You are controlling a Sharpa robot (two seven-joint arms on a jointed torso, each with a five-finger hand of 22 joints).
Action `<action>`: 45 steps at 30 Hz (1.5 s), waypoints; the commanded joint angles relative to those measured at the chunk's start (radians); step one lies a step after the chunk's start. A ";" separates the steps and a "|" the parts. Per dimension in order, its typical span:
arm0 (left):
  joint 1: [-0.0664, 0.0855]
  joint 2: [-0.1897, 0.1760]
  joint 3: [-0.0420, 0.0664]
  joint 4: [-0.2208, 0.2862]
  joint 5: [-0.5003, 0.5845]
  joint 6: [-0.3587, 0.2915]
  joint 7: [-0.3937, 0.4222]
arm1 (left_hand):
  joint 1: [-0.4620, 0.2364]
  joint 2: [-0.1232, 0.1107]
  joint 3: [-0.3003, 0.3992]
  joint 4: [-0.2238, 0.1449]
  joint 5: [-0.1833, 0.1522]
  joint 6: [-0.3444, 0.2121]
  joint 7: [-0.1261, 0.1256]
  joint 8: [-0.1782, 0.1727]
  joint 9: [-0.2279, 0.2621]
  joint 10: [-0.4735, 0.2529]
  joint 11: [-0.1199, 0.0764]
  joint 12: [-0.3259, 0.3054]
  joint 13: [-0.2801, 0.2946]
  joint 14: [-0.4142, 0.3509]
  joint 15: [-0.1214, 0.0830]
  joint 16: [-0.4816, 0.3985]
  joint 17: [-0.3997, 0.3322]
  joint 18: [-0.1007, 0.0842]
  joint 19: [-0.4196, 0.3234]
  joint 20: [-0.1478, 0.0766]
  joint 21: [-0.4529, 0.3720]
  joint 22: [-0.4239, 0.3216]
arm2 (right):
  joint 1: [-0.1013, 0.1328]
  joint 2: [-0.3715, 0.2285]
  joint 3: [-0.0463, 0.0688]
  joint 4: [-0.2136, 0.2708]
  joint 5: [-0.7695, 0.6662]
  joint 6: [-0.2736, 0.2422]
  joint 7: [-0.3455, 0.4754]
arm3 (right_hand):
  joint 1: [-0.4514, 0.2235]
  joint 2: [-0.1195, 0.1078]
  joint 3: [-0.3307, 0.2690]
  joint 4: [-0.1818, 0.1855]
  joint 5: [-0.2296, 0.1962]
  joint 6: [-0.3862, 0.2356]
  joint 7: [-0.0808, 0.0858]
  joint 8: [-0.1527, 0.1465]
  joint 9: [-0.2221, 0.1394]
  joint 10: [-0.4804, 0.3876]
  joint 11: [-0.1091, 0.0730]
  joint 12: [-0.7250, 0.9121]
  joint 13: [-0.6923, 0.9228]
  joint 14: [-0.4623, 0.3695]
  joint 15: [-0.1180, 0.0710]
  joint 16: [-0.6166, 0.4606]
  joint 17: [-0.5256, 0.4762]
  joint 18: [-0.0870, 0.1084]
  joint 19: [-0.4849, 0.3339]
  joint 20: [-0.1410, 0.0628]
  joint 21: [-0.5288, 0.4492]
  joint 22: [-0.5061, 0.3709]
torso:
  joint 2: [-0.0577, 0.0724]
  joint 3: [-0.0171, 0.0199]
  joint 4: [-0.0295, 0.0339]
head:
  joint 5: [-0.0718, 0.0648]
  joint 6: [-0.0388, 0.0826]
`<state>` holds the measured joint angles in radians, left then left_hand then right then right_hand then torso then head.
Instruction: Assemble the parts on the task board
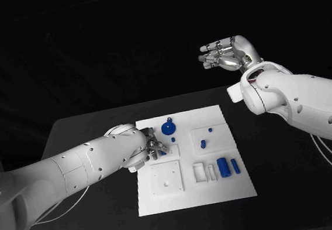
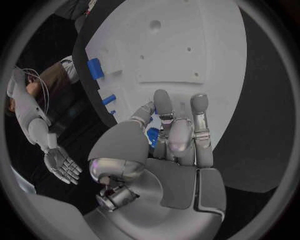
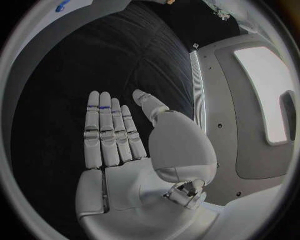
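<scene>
The white task board (image 1: pixel 197 190) lies in the middle of the black surface (image 1: pixel 106 225), its long sides running near to far. The left robot hand (image 1: pixel 153 146) reaches in from the left and sits low over the board's left edge, about midway along it; in the left wrist view its fingers (image 2: pixel 164 107) curl down toward the plate with a small blue part (image 2: pixel 152 136) showing between them, but whether that piece is actually pinched cannot be told. Just right of this hand, at the far end of the board, a round blue part (image 1: pixel 169 128) stands with a thin blue stem beside it, and a tiny blue peg (image 1: pixel 173 139) sits just near of it. Farther right, two more small blue pegs (image 1: pixel 203 142) stand apart from each other on bare plate. On the near half, a raised white square block (image 1: pixel 166 178) takes the left side, a white holder (image 1: pixel 200 172) stands beside it, and two blue cylinders (image 1: pixel 224 167) lie side by side to the right of that, close to the board's right edge. The left forearm (image 1: pixel 72 171) crosses the surface left of the board and hides a part of its left rim. The right robot hand (image 1: pixel 226 53) is raised high, well beyond the far edge of the surface and far from the board; the right wrist view shows its fingers (image 3: pixel 107 132) straight and held together, the thumb apart, grasping nothing.
</scene>
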<state>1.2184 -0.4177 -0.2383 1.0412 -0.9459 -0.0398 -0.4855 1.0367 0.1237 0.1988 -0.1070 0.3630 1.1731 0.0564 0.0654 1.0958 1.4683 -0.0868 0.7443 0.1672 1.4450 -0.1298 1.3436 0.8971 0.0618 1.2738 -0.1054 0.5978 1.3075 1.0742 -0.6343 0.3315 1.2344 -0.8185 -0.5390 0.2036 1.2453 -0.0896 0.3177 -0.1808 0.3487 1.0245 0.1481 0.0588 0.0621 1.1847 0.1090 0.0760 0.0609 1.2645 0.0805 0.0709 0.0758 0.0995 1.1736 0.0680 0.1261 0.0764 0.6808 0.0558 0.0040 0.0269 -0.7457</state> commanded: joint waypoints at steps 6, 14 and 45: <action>-0.004 0.007 -0.002 -0.011 0.009 0.024 0.002 | 0.015 -0.002 -0.011 0.015 -0.022 0.250 -0.124 0.003 0.118 0.047 -0.002 0.001 -0.003 0.000 0.005 0.001 -0.004 0.010 -0.001 0.004 -0.003 0.018 | -0.002 0.002 0.000 -0.001 -0.001 0.014 0.012 | -0.013 0.000 -0.001 -0.006 0.005 0.006 0.003 0.003 0.000 -0.008 0.001 -0.005 -0.002 -0.003 0.002 -0.002 -0.002 0.004 -0.009 0.000 0.006 -0.001 | 0.001 -0.0005 -0.0004 | -0.003 0.002; -0.004 0.012 -0.002 -0.025 0.009 0.041 0.000 | 0.018 -0.030 -0.061 0.050 -0.073 0.249 -0.125 0.002 0.116 0.047 -0.002 -0.002 -0.007 -0.001 0.004 -0.002 -0.010 0.006 -0.002 0.001 -0.007 0.017 | -0.003 0.003 0.000 -0.001 -0.001 0.015 0.012 | -0.013 0.000 -0.001 -0.007 0.005 0.005 0.003 0.003 0.000 -0.009 0.001 -0.006 -0.002 -0.005 0.003 -0.002 -0.002 0.004 -0.011 0.000 0.005 -0.002 | 0.000 -0.0006 -0.0002 | -0.005 0.001; -0.004 0.007 -0.001 -0.045 0.021 0.017 0.011 | 0.004 -0.289 -0.043 0.321 -0.314 0.259 -0.126 0.002 0.104 0.047 -0.005 -0.014 -0.017 -0.005 -0.002 -0.017 -0.029 -0.008 0.001 -0.015 -0.021 0.018 | -0.012 0.004 0.000 -0.004 0.000 0.011 0.011 | -0.022 -0.004 -0.009 -0.007 0.009 -0.018 0.008 0.002 0.000 -0.027 0.008 -0.006 -0.002 -0.041 0.016 -0.004 -0.005 0.001 -0.038 0.015 -0.017 -0.006 | 0.000 -0.0029 -0.0013 | -0.012 0.003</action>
<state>1.2150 -0.4097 -0.2400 0.9923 -0.9396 -0.0188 -0.4856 1.0458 -0.1484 0.1572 0.1933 0.0557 1.4255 -0.0699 0.0706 1.2007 1.4631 -0.0924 0.7354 0.1516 1.4451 -0.1298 1.3312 0.8694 0.0617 1.2737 -0.1131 0.5815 1.3079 1.0638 -0.6308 0.3315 1.2304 -0.8174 -0.5376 0.2039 1.2321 -0.0950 0.3122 -0.1864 0.3524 1.0146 0.1576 0.0588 0.0621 1.1630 0.1162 0.0760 0.0609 1.2320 0.0978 0.0708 0.0715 0.0995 1.1430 0.0842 0.1144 0.0726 0.6807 0.0540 0.0037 0.0160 -0.7442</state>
